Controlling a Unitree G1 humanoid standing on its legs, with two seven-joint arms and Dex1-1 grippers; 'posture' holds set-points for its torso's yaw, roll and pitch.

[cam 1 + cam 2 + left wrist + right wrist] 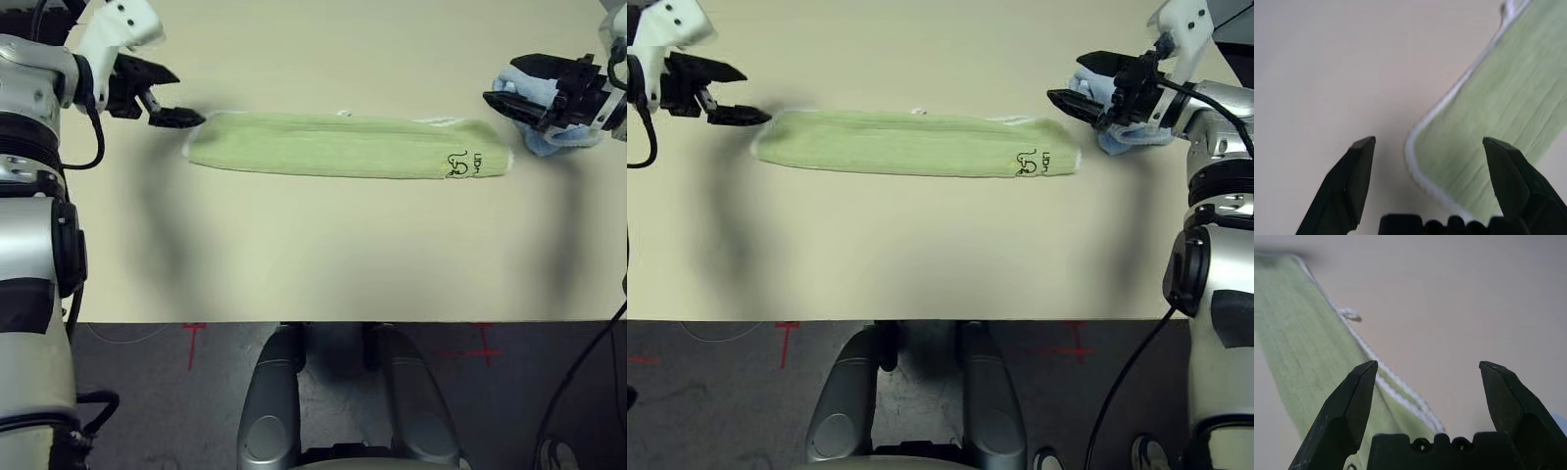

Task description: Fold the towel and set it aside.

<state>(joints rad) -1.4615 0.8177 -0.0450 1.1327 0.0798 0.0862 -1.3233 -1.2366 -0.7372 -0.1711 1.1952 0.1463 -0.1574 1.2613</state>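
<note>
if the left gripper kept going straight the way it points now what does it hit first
Probably the green towel: the open left gripper points at the towel's near end, tilted steeply down, just short of its white edging. Exact height is unclear.

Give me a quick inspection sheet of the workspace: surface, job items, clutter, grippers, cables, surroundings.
Surface: beige table, bare around the items.
Job's things: green towel folded into a long strip, lying flat.
Clutter: light blue towel past the strip's right end.
Grippers: left gripper open at the strip's left end; right gripper open at its right end; both empty.
Cables: black cables along both arms.
Surroundings: dark floor with red cross marks.
</note>
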